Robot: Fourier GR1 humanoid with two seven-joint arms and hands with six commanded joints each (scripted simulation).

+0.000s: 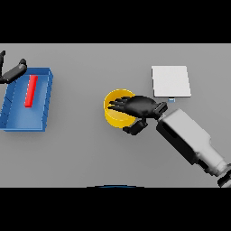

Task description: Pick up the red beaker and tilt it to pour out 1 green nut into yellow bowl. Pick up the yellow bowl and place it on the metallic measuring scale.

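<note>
Table (90, 158) of plain grey fills the head view and carries everything else. Largest on it is a blue rectangular tray (43, 101) with raised walls at the far left, set slightly askew. Inside the tray lies a narrow red bar-shaped object (30, 91), stretched along the tray's length near its upper middle; whether this is the red beaker on its side cannot be told. Well to the right, toward the far edge, sits a flat pale metallic square scale (170, 81), with a small tab on its near edge. Between tray and scale, nearer the scale, stands a round yellow bowl (113, 116), resting on the table, apart from the scale. The right hand (140, 106) reaches in from the lower right on its white and grey arm; its dark fingers spread across the bowl's opening while the thumb curls against the outer wall below, not yet gripping the rim. The left hand (13, 72) shows at the left edge just above the tray's far corner, fingers loosely extended and holding nothing.
</note>
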